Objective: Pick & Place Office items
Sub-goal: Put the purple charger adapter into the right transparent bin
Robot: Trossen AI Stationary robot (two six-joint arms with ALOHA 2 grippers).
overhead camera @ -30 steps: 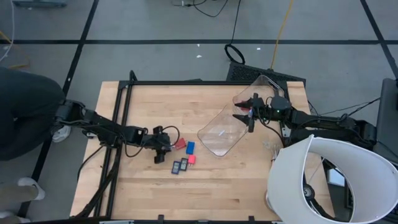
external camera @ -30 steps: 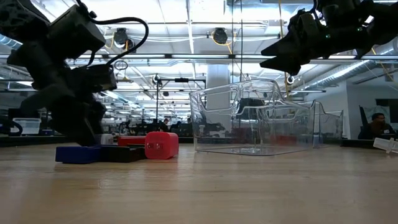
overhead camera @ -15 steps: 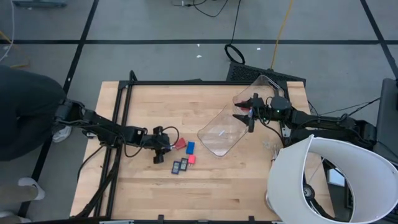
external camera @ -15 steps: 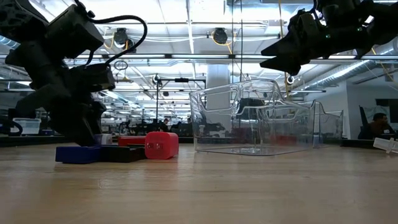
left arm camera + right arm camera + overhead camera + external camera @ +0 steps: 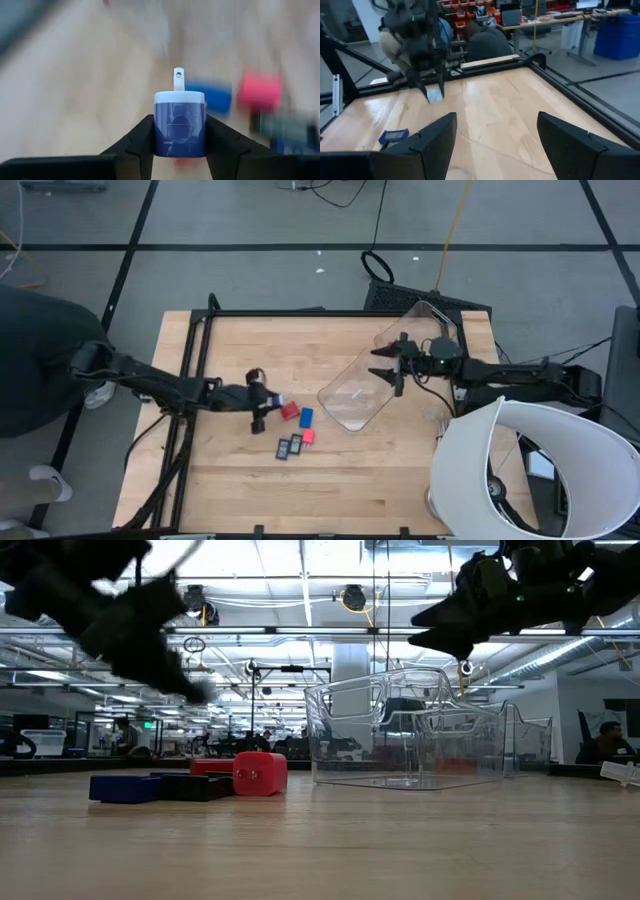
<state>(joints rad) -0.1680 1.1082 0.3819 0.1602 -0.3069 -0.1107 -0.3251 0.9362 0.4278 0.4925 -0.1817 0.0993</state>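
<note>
My left gripper (image 5: 264, 402) hangs above the table just left of the office items and is shut on a light-blue block (image 5: 179, 122) that has a small metal prong (image 5: 178, 80) on its end. On the wood lie a red block (image 5: 290, 412), a blue block (image 5: 306, 417), a second red block (image 5: 308, 436) and two dark flat rectangles (image 5: 289, 446). My right gripper (image 5: 382, 364) hovers open over the clear bin (image 5: 360, 385), touching nothing. The right wrist view shows the left arm holding the block (image 5: 435, 94). My left gripper pinches the light-blue block between its two fingers (image 5: 142, 137), one on each of its two opposite side faces (image 5: 159, 125). The block's pronged end points away from the wrist. The block is lifted clear of the table.
The clear bin (image 5: 410, 735) stands on its base right of the items, toward the far right of the table. A black frame (image 5: 195, 360) runs along the table's left and far edges. A large white lamp shade (image 5: 530, 470) overhangs the near right corner. Bare wood fills the near half.
My left gripper has risen quickly from table level beside the items, carrying the light-blue block up with it, and has shifted a little toward the far edge. The other items have stayed in place. My right gripper has edged slightly left above the bin, still open.
</note>
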